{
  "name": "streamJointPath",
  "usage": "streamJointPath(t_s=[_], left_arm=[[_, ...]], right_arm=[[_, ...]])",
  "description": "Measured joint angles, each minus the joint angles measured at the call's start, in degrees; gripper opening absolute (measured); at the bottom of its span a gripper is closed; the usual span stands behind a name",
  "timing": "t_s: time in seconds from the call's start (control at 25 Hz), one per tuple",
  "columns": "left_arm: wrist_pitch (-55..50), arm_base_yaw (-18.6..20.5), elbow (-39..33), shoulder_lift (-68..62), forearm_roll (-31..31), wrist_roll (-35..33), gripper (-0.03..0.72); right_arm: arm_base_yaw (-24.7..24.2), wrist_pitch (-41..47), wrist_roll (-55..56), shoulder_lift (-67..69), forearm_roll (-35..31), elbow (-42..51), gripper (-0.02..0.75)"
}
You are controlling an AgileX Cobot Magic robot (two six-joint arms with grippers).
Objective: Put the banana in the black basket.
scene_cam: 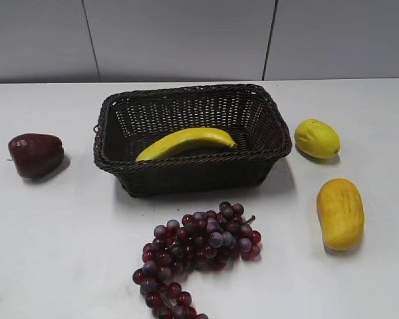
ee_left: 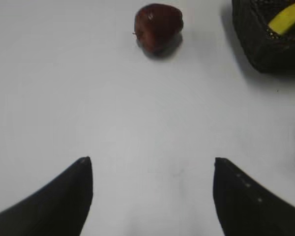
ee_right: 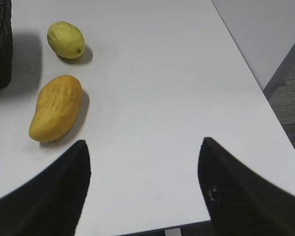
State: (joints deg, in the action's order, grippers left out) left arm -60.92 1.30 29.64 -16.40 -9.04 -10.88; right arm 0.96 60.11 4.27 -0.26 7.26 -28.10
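Observation:
The banana lies inside the black basket at the middle back of the white table. Its end also shows in the left wrist view, inside the basket's corner. My left gripper is open and empty over bare table, well short of the basket. My right gripper is open and empty near the table's front right edge. A strip of the basket shows at the far left of the right wrist view. Neither gripper shows in the exterior view.
A dark red apple lies left of the basket. A lemon and an orange-yellow oval fruit lie to its right. A bunch of purple grapes lies in front.

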Motion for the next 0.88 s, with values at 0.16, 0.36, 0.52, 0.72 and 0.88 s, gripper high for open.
streamJointPath(t_s=[0.16,0.36,0.52,0.72,0.88], left_arm=[[0.24,0.0,-0.1,2.94,4.56,0.0,0.566],[0.3,0.0,-0.23,3.24,3.21,0.0,0.566],[0.3,0.0,-0.34,3.24,1.69,0.05,0.566],[0.36,0.0,-0.47,3.24,1.6,0.05,0.559],[0.36,0.0,-0.52,3.87,1.6,0.05,0.557]], right_arm=[[0.0,0.0,0.0,0.0,0.0,0.0,0.551],[0.0,0.0,0.0,0.0,0.0,0.0,0.551],[0.0,0.0,0.0,0.0,0.0,0.0,0.551],[0.0,0.0,0.0,0.0,0.0,0.0,0.551],[0.0,0.0,0.0,0.0,0.0,0.0,0.551]])
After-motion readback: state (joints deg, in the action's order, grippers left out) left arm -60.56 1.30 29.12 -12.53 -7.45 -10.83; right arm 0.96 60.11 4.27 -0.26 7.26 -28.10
